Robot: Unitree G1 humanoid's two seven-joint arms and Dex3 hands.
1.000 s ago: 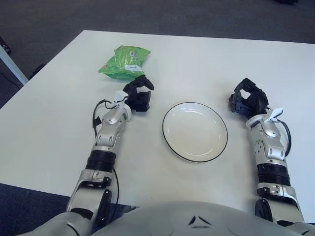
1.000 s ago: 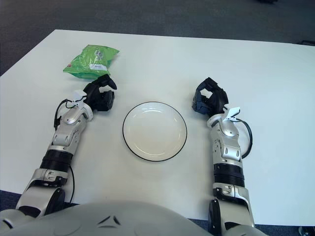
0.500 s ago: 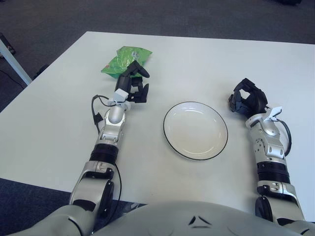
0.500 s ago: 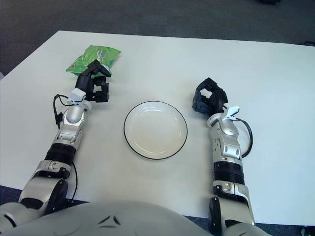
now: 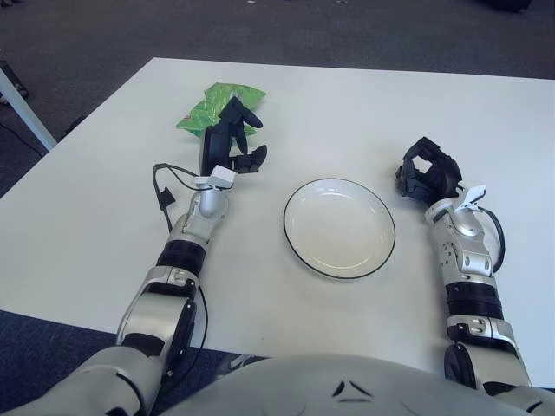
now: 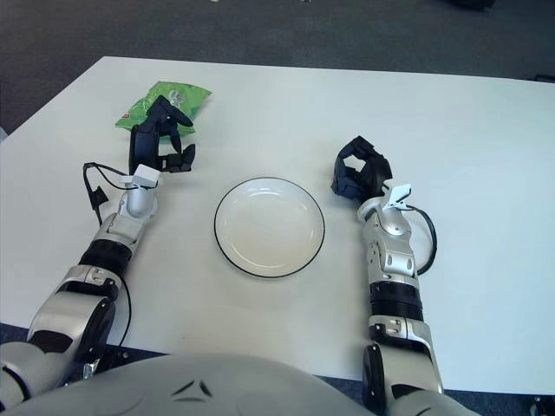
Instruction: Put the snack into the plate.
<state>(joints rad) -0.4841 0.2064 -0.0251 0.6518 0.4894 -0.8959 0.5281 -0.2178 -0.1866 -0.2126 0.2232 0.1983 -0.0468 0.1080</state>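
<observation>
**Left hand at the near edge of the snack bag**

Our left hand (image 5: 232, 139) is raised above the table (image 5: 364, 104), at about ten o'clock from the plate (image 5: 339, 228). Its fingers (image 5: 247, 117) are spread and hold nothing; one points up and away, the others hang lower, toward the plate side. From this hand the snack (image 5: 211, 106) lies at about eleven o'clock, just beyond it, and the hand covers the near right part of the bag in both views. We cannot tell if a finger touches the wrapper or only hovers over it.

The snack is a green bag that lies flat on the table in the far left part. Its long axis runs from about eight o'clock to two o'clock, so one short end points away to the far right and the other comes toward the left edge of the table. We judge that the hand must go a little further to eleven o'clock and then close across the short width of the bag, not along its length.

The plate is empty and sits in the middle, between the two arms, at about four o'clock from the snack.

Our right hand (image 5: 426, 173) shows at about two o'clock of the plate, fingers curled with nothing in them. It is well apart from the snack, so the left hand is clearly the nearer one for the grasp.
</observation>
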